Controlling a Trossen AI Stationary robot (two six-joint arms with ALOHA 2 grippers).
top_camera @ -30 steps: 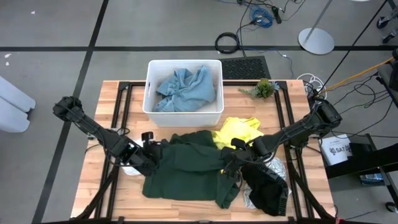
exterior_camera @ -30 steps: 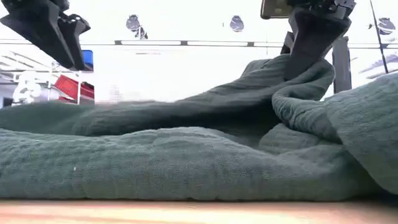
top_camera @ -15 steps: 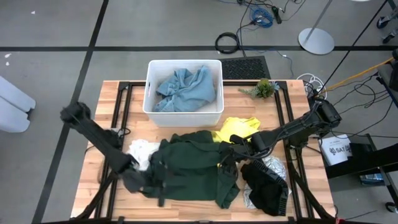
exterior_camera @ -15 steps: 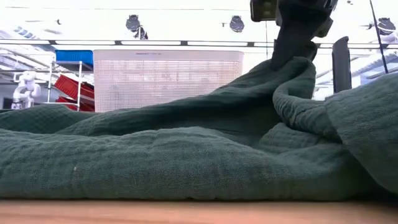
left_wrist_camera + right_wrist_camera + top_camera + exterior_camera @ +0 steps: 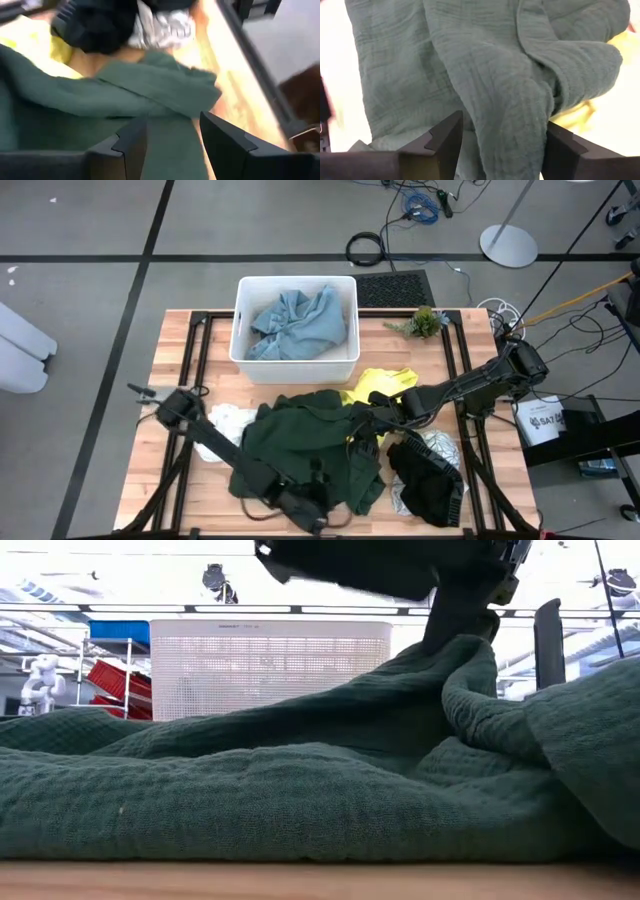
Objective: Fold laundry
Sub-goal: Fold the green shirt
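The dark green garment (image 5: 310, 445) lies spread and rumpled in the table's middle, with one fold raised (image 5: 455, 650). My right gripper (image 5: 362, 420) (image 5: 505, 145) stands open over that raised fold (image 5: 510, 110), one finger on each side of it. My left gripper (image 5: 325, 502) (image 5: 172, 142) hovers open over the green garment's near edge (image 5: 165, 95). To the right lie a yellow cloth (image 5: 385, 385), a black cloth (image 5: 425, 480) and a grey-white patterned cloth (image 5: 442, 448). A white cloth (image 5: 225, 420) lies to the left. A light blue cloth (image 5: 295, 320) lies in the tub. My right gripper comes down slanting from the table's right, its open fingers (image 5: 445, 142) on either side of the bunched fold. The fold still rises up to them (image 5: 470, 640). Whether a finger touches the cloth I cannot tell.
The white tub (image 5: 240, 320) stands at the far middle. A small green plant (image 5: 425, 322) lies at the far right. Black frame rails (image 5: 195, 350) run along both sides of the wooden table. Bare wood shows at the near left (image 5: 170, 490).
My left gripper has swung from the green garment's left side toward the table's near edge and to the right, uncovering the white cloth. My right gripper has shifted a little toward the table's left and far edge, and the raised fold has gone with it.
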